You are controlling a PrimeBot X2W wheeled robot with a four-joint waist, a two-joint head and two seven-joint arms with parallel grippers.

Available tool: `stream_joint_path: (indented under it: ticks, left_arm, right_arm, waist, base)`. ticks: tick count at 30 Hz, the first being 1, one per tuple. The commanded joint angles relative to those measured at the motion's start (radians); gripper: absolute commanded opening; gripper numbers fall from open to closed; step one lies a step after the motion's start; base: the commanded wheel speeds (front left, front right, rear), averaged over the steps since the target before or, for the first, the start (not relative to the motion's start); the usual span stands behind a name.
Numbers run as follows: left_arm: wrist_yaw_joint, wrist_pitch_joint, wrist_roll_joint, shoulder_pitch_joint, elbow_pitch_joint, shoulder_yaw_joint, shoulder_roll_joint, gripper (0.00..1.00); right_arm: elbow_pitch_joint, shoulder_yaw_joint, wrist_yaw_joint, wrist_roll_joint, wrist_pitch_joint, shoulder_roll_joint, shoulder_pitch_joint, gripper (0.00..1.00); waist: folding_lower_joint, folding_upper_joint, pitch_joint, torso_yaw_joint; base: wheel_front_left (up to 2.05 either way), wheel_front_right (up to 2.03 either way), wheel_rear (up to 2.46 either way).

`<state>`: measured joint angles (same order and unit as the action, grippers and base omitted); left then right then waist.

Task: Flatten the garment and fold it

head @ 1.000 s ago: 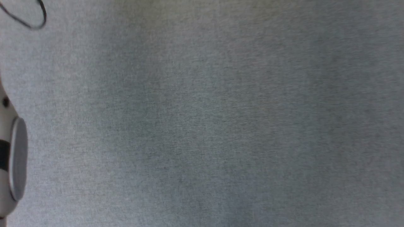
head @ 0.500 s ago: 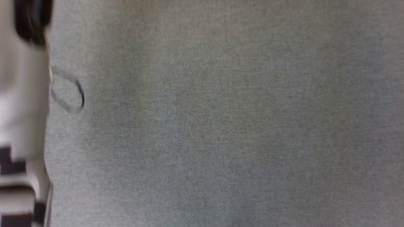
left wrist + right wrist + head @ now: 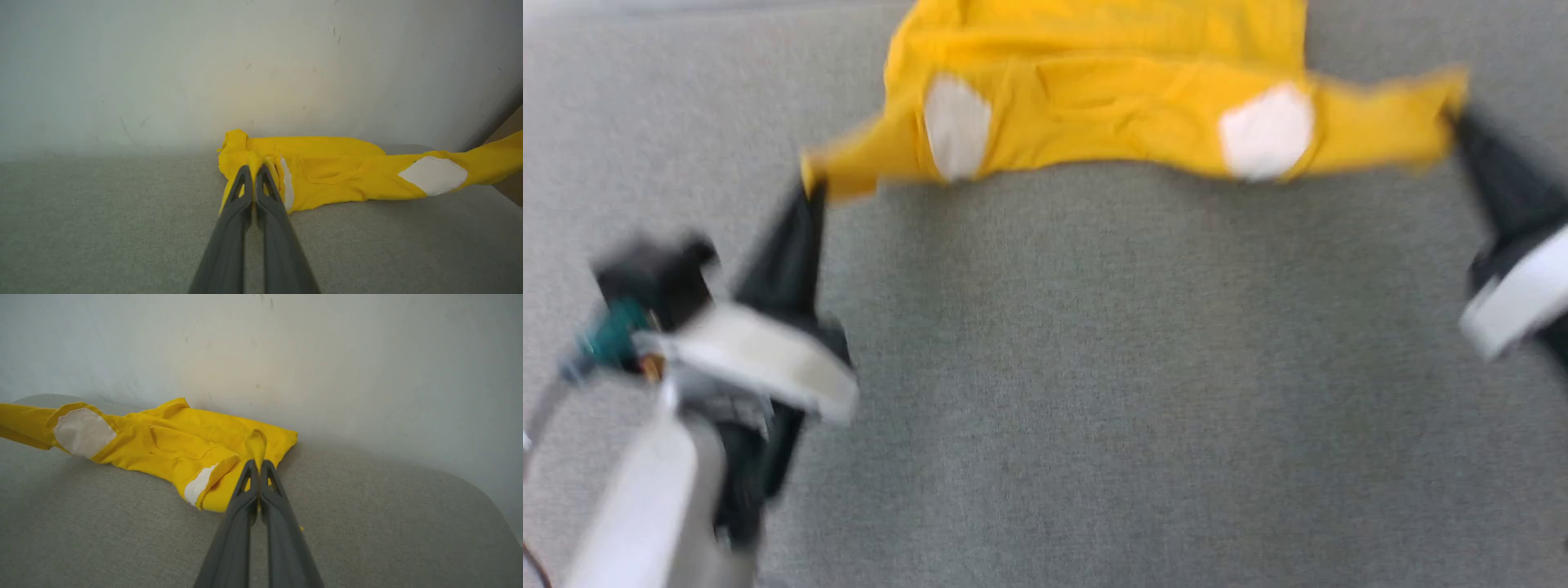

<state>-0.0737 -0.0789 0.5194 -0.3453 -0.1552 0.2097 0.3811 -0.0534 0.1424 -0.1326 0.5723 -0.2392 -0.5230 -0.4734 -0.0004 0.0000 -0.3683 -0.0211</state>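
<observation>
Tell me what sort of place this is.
Likely an indoor clothes-folding station, though I can't be sure: a wide grey fabric-covered surface stands against a pale, scuffed wall, and a yellow garment is spread along its far edge by that wall.

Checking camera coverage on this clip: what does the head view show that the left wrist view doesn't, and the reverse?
Head view's extra: the left gripper and right gripper together, one at each sleeve end, with the garment stretched between them, all blurred. Left wrist view's extra: the pale wall rising behind the cloth, and sharp fingers pinched shut on a yellow fold. Shared: the garment's two white patches and the grey fabric surface.
</observation>
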Motion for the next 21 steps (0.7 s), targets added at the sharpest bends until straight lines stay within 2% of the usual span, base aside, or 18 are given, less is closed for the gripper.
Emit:
stream_joint_path:
  ticks: [1, 7, 11, 13, 21]
  left_arm:
    - [-0.01, -0.005, 0.016, 0.076, -0.018, 0.008, -0.001, 0.0]
    - [-0.04, -0.022, 0.055, 0.324, -0.039, 0.011, 0.009, 0.0]
    - [-0.042, -0.05, 0.088, 0.453, -0.029, 0.022, 0.018, 0.0]
    - [-0.041, -0.069, 0.101, 0.508, -0.021, 0.033, 0.025, 0.0]
    - [-0.054, -0.143, 0.14, 0.666, 0.021, 0.066, 0.044, 0.0]
  right_arm:
    - [-0.031, -0.011, 0.002, -0.012, -0.012, 0.033, 0.075, 0.0]
    - [-0.112, -0.04, 0.002, -0.05, -0.052, 0.122, 0.353, 0.0]
    - [-0.124, -0.075, 0.002, -0.081, -0.066, 0.157, 0.527, 0.0]
    - [-0.119, -0.1, 0.002, -0.089, -0.068, 0.183, 0.607, 0.0]
    - [-0.068, -0.16, 0.002, -0.159, -0.067, 0.219, 0.834, 0.0]
  waist:
    - [0.0004, 0.0, 0.102, -0.015]
    - [0.0004, 0.0, 0.199, -0.022]
    - [0.0004, 0.0, 0.25, -0.016]
    - [0.0004, 0.0, 0.271, -0.015]
    - [0.0004, 0.0, 0.323, -0.007]
  base:
    - [0.0, 0.0, 0.0]
    - [0.0, 0.0, 0.0]
    - [0.0, 0.0, 0.0]
    - [0.0, 0.0, 0.0]
    - [0.0, 0.0, 0.0]
